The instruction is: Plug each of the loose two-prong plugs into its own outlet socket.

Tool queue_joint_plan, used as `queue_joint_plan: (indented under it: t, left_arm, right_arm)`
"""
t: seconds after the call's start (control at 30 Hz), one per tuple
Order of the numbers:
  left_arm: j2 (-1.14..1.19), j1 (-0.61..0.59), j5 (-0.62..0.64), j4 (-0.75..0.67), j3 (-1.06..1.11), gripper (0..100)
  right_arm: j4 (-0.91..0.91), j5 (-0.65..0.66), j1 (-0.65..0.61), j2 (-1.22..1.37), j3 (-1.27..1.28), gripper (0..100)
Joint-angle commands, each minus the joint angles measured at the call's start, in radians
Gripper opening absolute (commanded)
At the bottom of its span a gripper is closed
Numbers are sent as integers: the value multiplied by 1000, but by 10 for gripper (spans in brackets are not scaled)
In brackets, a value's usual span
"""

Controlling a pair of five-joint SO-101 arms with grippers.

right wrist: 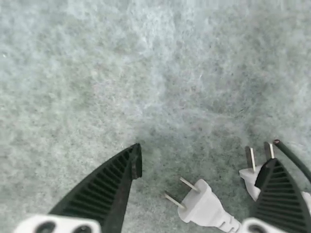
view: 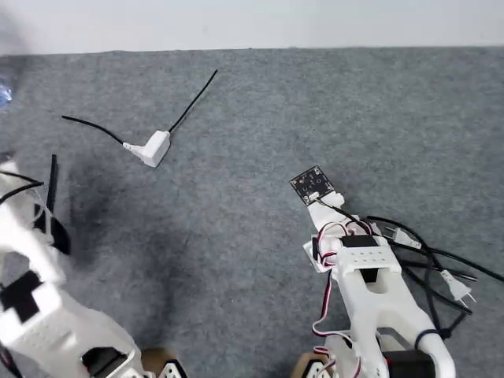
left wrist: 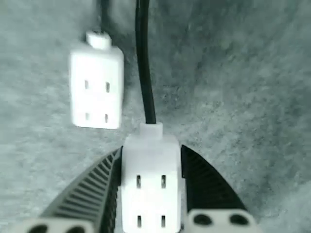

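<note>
Two-prong plug (right wrist: pixel 206 206) and second plug (right wrist: pixel 250 174) lie loose on grey table (right wrist: pixel 146 58) beneath spread right claw (right wrist: pixel 204 160). Left claw (left wrist: pixel 151 155) pinches white outlet socket (left wrist: pixel 150 194); second socket (left wrist: pixel 96 87) near.

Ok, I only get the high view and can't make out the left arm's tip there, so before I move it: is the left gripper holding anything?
Observer: Yes, the left gripper is shut on a white plastic socket block with a black cable.
Operator: Any other socket nearby?
Observer: A second white socket block lies on the grey carpet beside it, not touching.
Operator: And the right gripper?
Observer: The right gripper is open above a white two-prong plug; a second white plug lies partly behind one finger.
</note>
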Motion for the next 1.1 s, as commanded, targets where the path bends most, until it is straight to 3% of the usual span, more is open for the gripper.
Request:
queue_joint_plan:
  t: [0.0,0.2,0.4,0.57,0.63,0.87,1.07]
  left_arm:
    - [-296,6,0,38,-107,13]
    - [-606,140,84,37,-24,13]
    - [-612,227,511,35,163,13]
    - [-545,265,652,11,165,15]
    - [-516,359,717,6,159,15]
    - [-436,675,575,-29,162,14]
    - [-304,836,285,-149,163,15]
  right_arm:
    - [-19,8,-7,1,-34,368]
    - [-19,8,-7,1,-34,368]
    - [-19,8,-7,2,-34,368]
    - [-19,8,-7,2,-34,368]
    - [-19,8,-7,2,-34,368]
    - [-19,8,-7,2,-34,368]
    - [-19,8,1,-5,-34,368]
